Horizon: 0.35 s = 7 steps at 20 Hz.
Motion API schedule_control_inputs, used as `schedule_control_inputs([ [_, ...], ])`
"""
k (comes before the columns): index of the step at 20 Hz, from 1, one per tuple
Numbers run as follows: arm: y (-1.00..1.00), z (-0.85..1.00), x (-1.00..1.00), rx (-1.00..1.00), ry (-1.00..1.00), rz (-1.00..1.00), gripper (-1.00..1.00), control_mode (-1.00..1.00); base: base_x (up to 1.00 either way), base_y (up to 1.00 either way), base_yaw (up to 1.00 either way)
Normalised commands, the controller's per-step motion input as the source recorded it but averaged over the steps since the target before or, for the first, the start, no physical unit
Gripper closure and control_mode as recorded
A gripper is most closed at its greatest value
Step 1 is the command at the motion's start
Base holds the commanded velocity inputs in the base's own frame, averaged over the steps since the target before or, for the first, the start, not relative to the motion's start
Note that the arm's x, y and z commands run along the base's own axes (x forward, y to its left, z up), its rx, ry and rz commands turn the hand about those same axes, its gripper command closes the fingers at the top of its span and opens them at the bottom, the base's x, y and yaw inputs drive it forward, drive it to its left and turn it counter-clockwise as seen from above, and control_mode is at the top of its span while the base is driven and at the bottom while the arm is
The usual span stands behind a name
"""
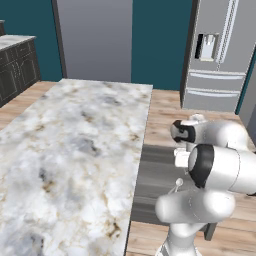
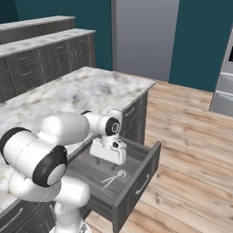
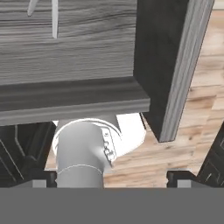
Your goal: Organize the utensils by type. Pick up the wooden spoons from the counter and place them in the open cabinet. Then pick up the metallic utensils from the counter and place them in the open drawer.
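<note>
The open drawer [image 2: 138, 185] is pulled out from the side of the marble counter [image 2: 77, 93]. Two thin silver metallic utensils [image 2: 113, 178] lie on its grey floor; their handles reach into the top left of the hand view [image 3: 54, 18], and one [image 1: 176, 186] shows beside the arm in the left base view. My gripper [image 2: 109, 160] hangs over the drawer, just behind the utensils. It is open, its dark fingertips [image 3: 42, 179] stand wide apart, and it holds nothing. The wooden spoons and the open cabinet are out of view.
The marble counter [image 1: 70, 150] stretches away to the left of the arm. A steel fridge [image 1: 220, 50] stands at the far right on the wooden floor [image 2: 191, 150]. Dark base cabinets [image 2: 41, 59] line the far wall. The drawer's side wall [image 3: 168, 65] rises close to the hand.
</note>
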Motion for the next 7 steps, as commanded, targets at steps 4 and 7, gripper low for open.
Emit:
schedule_control_inputs([
  [4, 0.13, 0.32, -0.57, 0.00, 0.10, 0.10, -1.00, -1.00, 0.00, 0.00, 0.00],
  [7, 0.13, 0.21, -0.67, 0.00, -0.07, 0.08, -1.00, -1.00, 0.00, 0.00, 0.00],
])
